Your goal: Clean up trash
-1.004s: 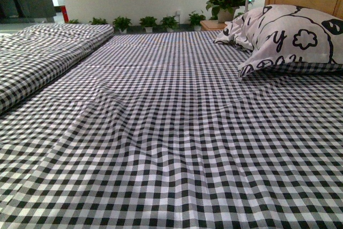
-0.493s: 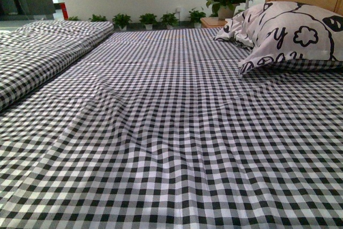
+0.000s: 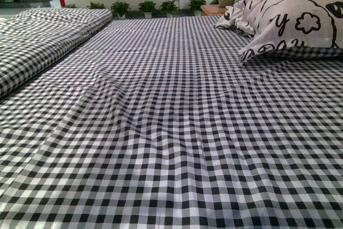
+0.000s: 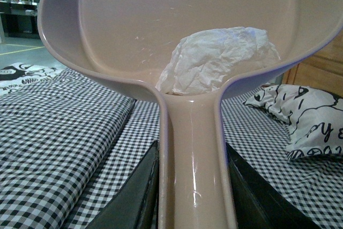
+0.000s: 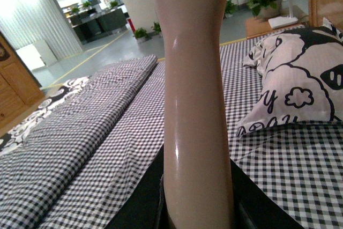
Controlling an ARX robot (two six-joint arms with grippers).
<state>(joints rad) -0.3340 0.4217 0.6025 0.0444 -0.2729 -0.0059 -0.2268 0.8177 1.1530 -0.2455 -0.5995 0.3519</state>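
Pillow, white with black cartoon print, now higher in the front view than a second ago, with the potted plants along the wall higher too; black-and-white checked bedsheet wide and bare ahead. Neither arm visible there. Only from the left wrist: left gripper clamped on the handle of a beige plastic dustpan, crumpled white paper wad inside the pan just beyond the jaws. From the right wrist: right gripper closed around a beige plastic handle, pillow off to one side.
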